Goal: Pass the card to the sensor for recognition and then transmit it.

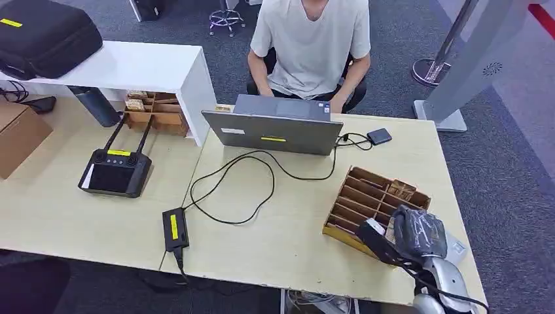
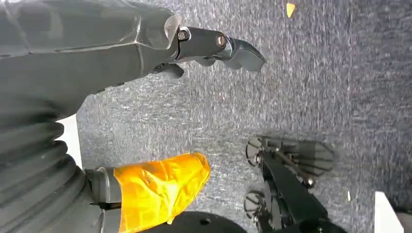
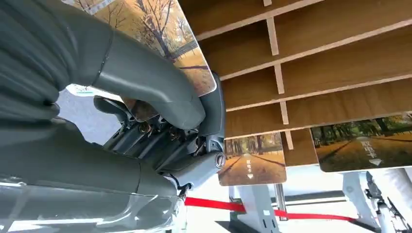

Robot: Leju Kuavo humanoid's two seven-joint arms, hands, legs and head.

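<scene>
My right hand (image 3: pixel 160 121) is closed around a card (image 3: pixel 160 34) printed with autumn trees: my thumb lies across its picture face and my darker fingers press behind it, so the card sits pinched at the front of my palm. From the head view that same hand (image 1: pixel 419 234) is over the near end of the wooden slotted rack (image 1: pixel 373 196), at the right side of the tabletop (image 1: pixel 294 242), and my fist hides most of the card there. Just beyond my fingers, the rack's dividers run close by, and two more tree-printed cards (image 3: pixel 251 159) stand in its slots, one right beside my fingertips and another (image 3: pixel 364 148) farther along.

My left hand (image 2: pixel 145 58) hangs beside me over the grey carpet, holding nothing, its fingers apart and a dark fingertip stretched out.

Farther out on the tabletop, a grey laptop (image 1: pixel 275 127) stands open in front of a seated person (image 1: pixel 311 46), a black cable looping from it to a small black box with a yellow label (image 1: pixel 175 229). A small dark device (image 1: pixel 379 136) lies to the right of the laptop. On the left tabletop rests a black controller with two antennas (image 1: pixel 115 171).
</scene>
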